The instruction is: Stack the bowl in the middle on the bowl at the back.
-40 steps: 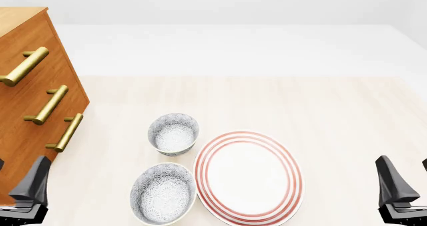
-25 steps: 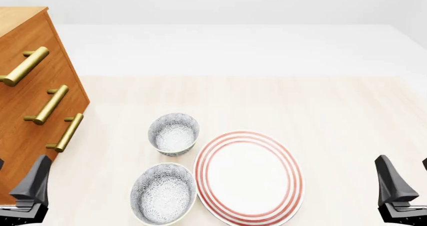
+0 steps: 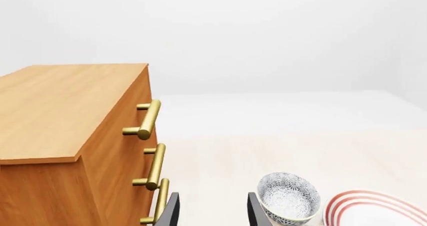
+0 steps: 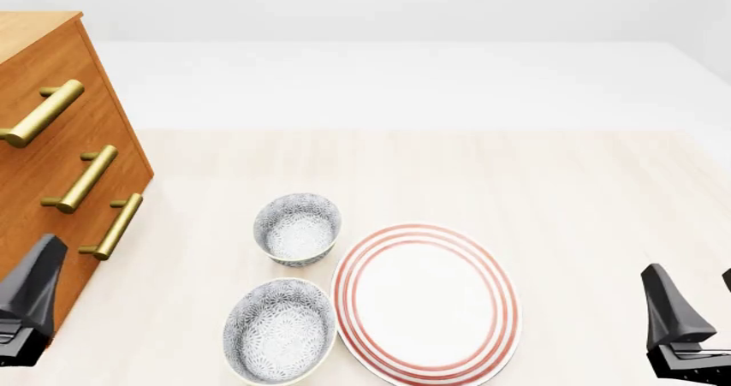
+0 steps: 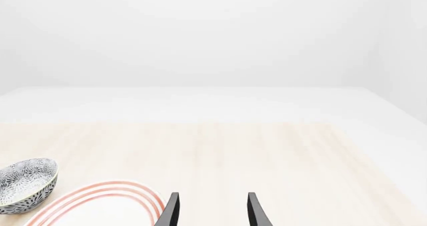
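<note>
Two small white bowls with a fine grey-blue pattern stand left of centre on the table. The bowl at the back (image 4: 297, 227) is the farther one; it also shows in the wrist views (image 3: 288, 198) (image 5: 24, 185). The bowl in the middle (image 4: 280, 331) sits just in front of it, near the table's front edge. My left gripper (image 4: 26, 300) (image 3: 212, 213) is low at the left, open and empty, well left of both bowls. My right gripper (image 4: 690, 293) (image 5: 212, 213) is low at the far right, open and empty.
A large white plate with red rings (image 4: 368, 270) (image 3: 371, 202) (image 5: 100, 195) lies right beside both bowls. A wooden drawer cabinet (image 4: 46, 69) (image 3: 60, 105) with brass handles (image 4: 86, 179) stands at the left, close to my left gripper.
</note>
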You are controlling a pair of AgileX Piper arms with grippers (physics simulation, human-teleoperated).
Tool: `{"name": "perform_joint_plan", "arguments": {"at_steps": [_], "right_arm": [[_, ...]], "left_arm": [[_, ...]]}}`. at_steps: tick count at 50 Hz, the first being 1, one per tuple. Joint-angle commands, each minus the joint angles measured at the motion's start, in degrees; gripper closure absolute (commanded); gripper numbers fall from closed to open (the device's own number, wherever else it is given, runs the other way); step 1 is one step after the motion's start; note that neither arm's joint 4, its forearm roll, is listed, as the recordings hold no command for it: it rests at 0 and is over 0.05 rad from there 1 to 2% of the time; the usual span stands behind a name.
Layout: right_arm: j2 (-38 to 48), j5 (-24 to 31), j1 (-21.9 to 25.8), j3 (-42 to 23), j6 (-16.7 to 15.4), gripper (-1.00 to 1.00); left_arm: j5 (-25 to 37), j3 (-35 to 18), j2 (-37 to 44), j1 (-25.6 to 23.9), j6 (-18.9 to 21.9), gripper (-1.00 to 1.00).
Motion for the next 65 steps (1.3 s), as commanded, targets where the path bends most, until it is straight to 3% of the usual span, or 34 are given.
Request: {"name": "perform_joint_plan", "arguments": {"at_steps": [1,11,18,19,22,28,32,36,42,44,47,49,58,65], "right_arm": [[-0.04,-0.01,-0.05,-0.02,0.1,-1.0],[-0.6,0.47,-0.11,-0.04,0.28,-1.0],[-0.68,0.53,-0.06,-0.05,0.27,-1.0],[-0.74,0.58,-0.02,-0.05,0.2,-1.0],[-1.04,0.82,0.02,-0.06,0.09,-1.0],[-1.17,0.92,0.06,-0.07,-0.02,-1.0],[-1.17,0.89,0.11,-0.07,-0.08,-1.0],[-1.15,0.85,0.13,-0.1,-0.16,-1.0],[-1.08,0.76,0.12,-0.1,-0.19,-1.0],[-0.96,0.64,0.13,-0.1,-0.23,-1.0],[-0.85,0.53,0.12,-0.09,-0.35,-1.0],[-0.85,0.53,0.03,-0.09,-0.65,-1.0],[-1.04,0.72,0.03,-0.11,-0.6,-1.0],[-1.16,0.84,0.01,-0.09,-0.57,-1.0]], "left_arm": [[7.24,-11.58,7.79,-6.11,-0.02,-1.0],[15.18,-19.29,21.6,-13.33,1.46,-1.0],[22.25,-25.19,26.79,-13.88,1.11,-1.0],[23.47,-26.11,28.03,-13.42,-0.38,-1.0],[25.72,-27.24,30.61,-12.39,3.94,-1.0],[30.44,-30.51,33.92,-13.8,0.23,-1.0],[33.19,-32.53,37.48,-14.3,-5.11,-1.0],[35.21,-33.85,39.34,-15.65,-7.82,-1.0],[36.32,-33.43,41.09,-15.87,-10.65,-1.0],[36.36,-31.9,40.89,-18.2,-14.35,-1.0],[35.89,-29.9,40.74,-20.26,-16.8,-1.0],[35.19,-29.34,41.26,-19.67,-15.18,-1.0],[29.6,-20.47,41.23,-25.08,-21.19,-1.0],[24.56,-16.82,44.76,-25.37,-21.31,-1.0]]}}
